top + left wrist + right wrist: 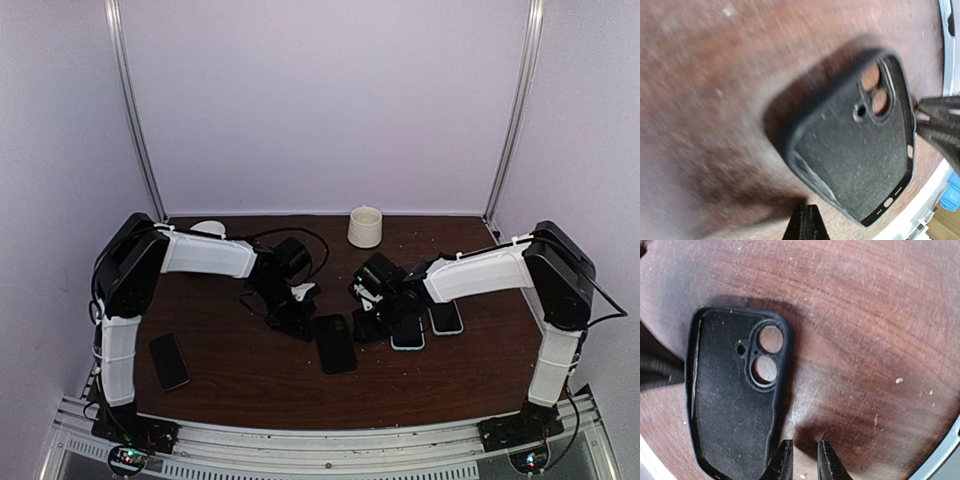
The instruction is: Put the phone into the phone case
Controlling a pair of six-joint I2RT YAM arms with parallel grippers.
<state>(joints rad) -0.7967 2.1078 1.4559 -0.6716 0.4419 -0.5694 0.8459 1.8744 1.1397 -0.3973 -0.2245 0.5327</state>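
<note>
Brown table, left tool closed, right tool ajar beside case

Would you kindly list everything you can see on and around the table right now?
phone case: 1, black, empty, lying at the table's centre between the two grippers
black phone: 1, black, near-left part of the table, beside the left arm
blue-rimmed phones: 2, dark with light-blue rims, side by side right of centre, one partly under the right arm
cup: 1, cream, far edge, centre
white object: 1, white, far left, partly hidden by the left arm
table: 1, dark brown wood
left gripper: 1, black, shut, by the case's left side
right gripper: 1, black, fingers slightly apart, holding nothing, by the case's right side
</note>
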